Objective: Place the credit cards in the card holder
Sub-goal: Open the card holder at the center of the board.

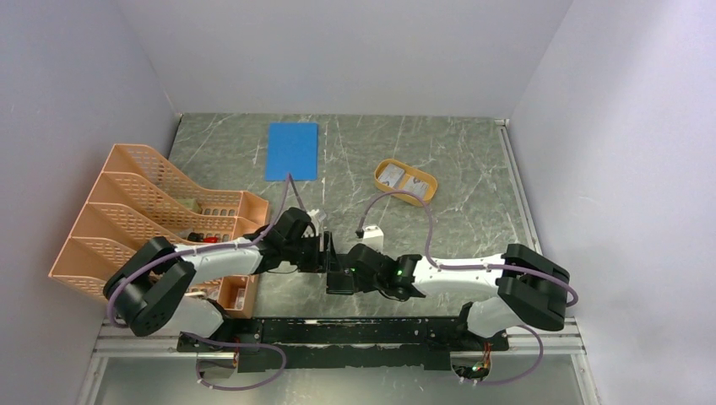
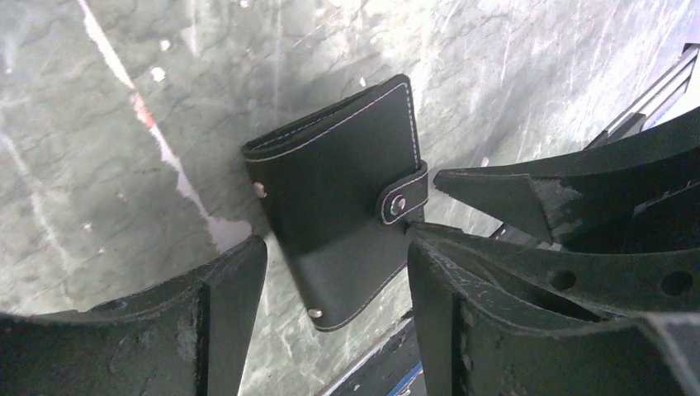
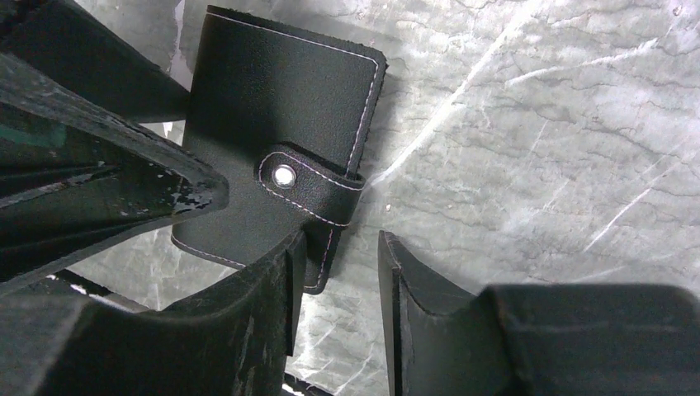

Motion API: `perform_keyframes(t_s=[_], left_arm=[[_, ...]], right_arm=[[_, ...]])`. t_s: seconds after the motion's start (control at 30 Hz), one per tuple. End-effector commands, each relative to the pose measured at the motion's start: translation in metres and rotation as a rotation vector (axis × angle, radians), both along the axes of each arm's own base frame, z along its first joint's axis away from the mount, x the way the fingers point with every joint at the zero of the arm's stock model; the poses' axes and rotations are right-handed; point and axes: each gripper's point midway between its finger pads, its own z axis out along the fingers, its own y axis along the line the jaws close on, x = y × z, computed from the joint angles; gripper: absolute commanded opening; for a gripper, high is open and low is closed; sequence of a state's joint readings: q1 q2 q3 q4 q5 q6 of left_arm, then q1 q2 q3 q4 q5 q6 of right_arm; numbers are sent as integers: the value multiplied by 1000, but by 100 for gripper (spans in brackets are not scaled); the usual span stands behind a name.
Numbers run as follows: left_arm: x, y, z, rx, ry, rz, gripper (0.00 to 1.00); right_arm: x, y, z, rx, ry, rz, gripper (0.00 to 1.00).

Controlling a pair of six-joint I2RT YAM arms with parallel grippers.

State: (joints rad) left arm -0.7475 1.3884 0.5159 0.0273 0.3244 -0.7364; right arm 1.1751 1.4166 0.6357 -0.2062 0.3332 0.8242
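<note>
- card holder [image 2: 334, 206] lay snapped shut, partly hidden in top view
- left gripper [image 2: 334, 243] stood wide astride it, contact unclear
- right gripper [image 3: 342, 241] was narrower, holder's edge between its fingertips

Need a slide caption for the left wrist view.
Snapped-shut black card holder flat on the marble table, framed by the open left claw.

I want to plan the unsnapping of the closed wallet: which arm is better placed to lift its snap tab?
Right, probably. The right gripper hangs open at the card holder's edge, where the snap tab wraps around. The left gripper straddles the holder's body, which suits steadying it better.
</note>
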Motion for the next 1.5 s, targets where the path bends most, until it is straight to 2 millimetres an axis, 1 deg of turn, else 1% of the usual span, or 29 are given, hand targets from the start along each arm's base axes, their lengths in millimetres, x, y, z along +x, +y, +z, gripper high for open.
perform_keyframes(t_s=[0.0, 0.17, 0.23, 0.3, 0.5, 0.53, 0.6, 0.67, 0.8, 0.87, 0.93, 1.0, 1.07, 1.13, 1.27, 1.47], left_arm=[[-2, -9, -6, 1, -3, -50, 69], [-2, -12, -12, 8, 6, -63, 67], [-2, -13, -15, 14, 11, -64, 64], [-3, -13, -18, 21, 14, -67, 60], [-4, -12, -23, 29, 20, -69, 35], [-4, -11, -22, 31, 18, -65, 33], [-3, -8, -21, 41, 11, -55, 32], [0, -3, -19, 60, -9, -37, 33], [5, 8, -12, 94, -66, -1, 39], [3, 14, -13, 109, -65, 4, 42], [1, 15, -12, 108, -66, 2, 45], [1, 14, -12, 100, -68, -1, 47], [-1, 13, -12, 91, -61, -8, 50], [0, 7, -7, 55, -77, -20, 53], [-4, -6, 0, -20, -73, -64, 60], [-4, -20, 7, -93, -66, -93, 63]], right_arm=[[-8, -44, -32, -133, 46, -45, 40], [-11, -53, -37, -141, 59, -60, 35], [-11, -56, -38, -145, 62, -64, 33], [-13, -58, -39, -148, 67, -69, 31], [-14, -64, -41, -158, 77, -78, 28], [-14, -65, -42, -162, 77, -80, 28], [-14, -67, -42, -168, 79, -84, 28], [-13, -71, -42, -173, 81, -95, 28], [-13, -78, -42, -172, 89, -112, 28], [-12, -80, -41, -164, 95, -120, 28], [-11, -81, -39, -148, 96, -128, 29], [-9, -76, -33, -115, 87, -131, 30], [-6, -71, -28, -91, 84, -130, 31], [-4, -68, -25, -84, 81, -124, 31], [-2, -66, -28, -81, 94, -121, 31], [-3, -67, -31, -78, 101, -121, 31]])
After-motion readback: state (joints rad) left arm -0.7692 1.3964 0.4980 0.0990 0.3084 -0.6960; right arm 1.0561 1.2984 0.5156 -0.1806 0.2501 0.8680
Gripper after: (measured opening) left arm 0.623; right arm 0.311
